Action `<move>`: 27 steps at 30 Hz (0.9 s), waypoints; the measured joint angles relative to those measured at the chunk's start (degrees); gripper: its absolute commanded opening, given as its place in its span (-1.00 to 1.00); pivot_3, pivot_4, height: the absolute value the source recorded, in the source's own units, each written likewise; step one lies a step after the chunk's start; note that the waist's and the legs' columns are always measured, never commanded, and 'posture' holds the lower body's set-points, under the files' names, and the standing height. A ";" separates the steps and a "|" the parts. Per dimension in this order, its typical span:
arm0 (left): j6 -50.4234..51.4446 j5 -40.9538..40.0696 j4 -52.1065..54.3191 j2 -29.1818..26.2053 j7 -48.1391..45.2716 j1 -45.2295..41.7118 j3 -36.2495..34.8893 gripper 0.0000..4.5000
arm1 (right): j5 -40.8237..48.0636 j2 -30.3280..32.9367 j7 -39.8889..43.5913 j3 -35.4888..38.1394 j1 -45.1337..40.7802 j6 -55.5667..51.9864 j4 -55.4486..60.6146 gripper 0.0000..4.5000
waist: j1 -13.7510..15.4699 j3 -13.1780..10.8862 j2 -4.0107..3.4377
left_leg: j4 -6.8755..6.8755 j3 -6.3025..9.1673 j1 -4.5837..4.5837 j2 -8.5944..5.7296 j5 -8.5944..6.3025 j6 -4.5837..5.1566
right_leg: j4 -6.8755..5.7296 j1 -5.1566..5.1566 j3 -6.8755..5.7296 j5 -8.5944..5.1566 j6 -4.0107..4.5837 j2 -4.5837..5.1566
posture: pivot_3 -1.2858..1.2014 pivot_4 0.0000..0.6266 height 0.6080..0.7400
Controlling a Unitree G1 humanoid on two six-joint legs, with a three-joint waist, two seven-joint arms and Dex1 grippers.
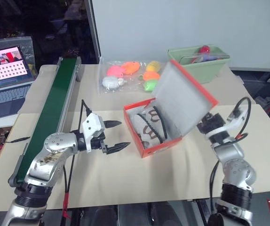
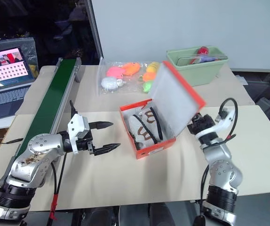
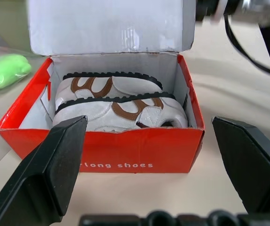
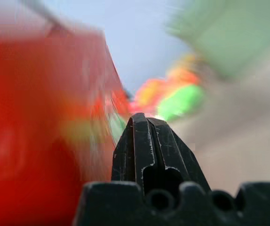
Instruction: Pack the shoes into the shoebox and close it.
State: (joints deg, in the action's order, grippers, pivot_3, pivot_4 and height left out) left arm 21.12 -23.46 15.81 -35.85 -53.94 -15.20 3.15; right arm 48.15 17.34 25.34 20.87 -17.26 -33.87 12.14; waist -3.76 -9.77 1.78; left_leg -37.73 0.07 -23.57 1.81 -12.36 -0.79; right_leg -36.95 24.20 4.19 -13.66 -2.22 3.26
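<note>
The red-orange shoebox (image 1: 163, 146) stands at the middle of the table. Its lid (image 1: 182, 101) is raised and leans away from the box, white inside facing me. Both white shoes (image 3: 121, 106) with brown markings lie side by side inside the box. My left gripper (image 1: 124, 133) hangs open just left of the box, pointing at its front wall (image 3: 125, 150), with nothing between its fingers. My right gripper (image 4: 142, 122) is shut and empty, right beside the lid's red outer face on the box's right side; whether it touches the lid I cannot tell.
A green conveyor belt (image 1: 55, 108) runs along the table's left side. A clear bag of coloured soft toys (image 1: 130, 75) lies behind the box. A pale green bin (image 1: 201, 61) stands at the back right. A laptop (image 1: 5, 70) sits far left.
</note>
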 measured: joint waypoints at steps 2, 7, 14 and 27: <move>0.94 -0.20 0.96 -0.26 0.60 0.57 -0.35 1.00 | -1.40 10.62 7.45 -8.33 -0.15 -3.86 6.86 -0.99 | -0.05 -0.05 -0.07 | -0.03 -0.02 -0.04 -0.03 0.00 0.00 | 0.02 0.02 0.02 -0.01 -0.01 0.02 | 0.03 -0.52 0.83; 1.64 -0.66 1.67 -0.35 1.01 0.63 -0.84 1.00 | -8.76 20.83 18.93 -25.41 -6.29 -6.63 11.85 -0.99 | 0.28 0.00 0.05 | -0.06 0.06 0.08 0.03 0.00 0.00 | 0.07 -0.12 -0.07 -0.21 -0.34 -0.06 | 0.03 -0.52 0.83; 2.36 -0.73 2.66 -0.52 1.60 0.80 -1.27 1.00 | -21.80 11.43 16.81 -34.39 -18.86 -3.00 -6.90 -0.99 | 0.80 -0.02 0.07 | -0.11 0.05 -0.02 0.02 0.00 0.00 | 0.03 0.01 -0.06 0.02 0.03 -0.05 | 0.03 -0.52 0.83; 3.33 -1.24 4.35 -0.84 2.89 1.83 -2.02 1.00 | -36.21 2.41 17.40 -37.11 -26.57 8.45 -33.66 -0.99 | 1.31 0.00 0.06 | -0.12 0.06 0.16 0.00 0.00 0.00 | -0.05 -0.16 -0.14 0.05 0.08 0.02 | 0.03 -0.52 0.83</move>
State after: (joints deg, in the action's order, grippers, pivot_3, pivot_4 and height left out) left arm 24.45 -24.71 20.16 -36.69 -51.05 -13.38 1.13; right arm 11.95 19.75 42.74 -16.23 -43.83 -25.42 -21.52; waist -2.44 -9.77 1.85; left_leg -37.84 0.13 -23.41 1.81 -12.36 -0.79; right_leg -36.99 24.04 4.05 -13.61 -2.14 3.28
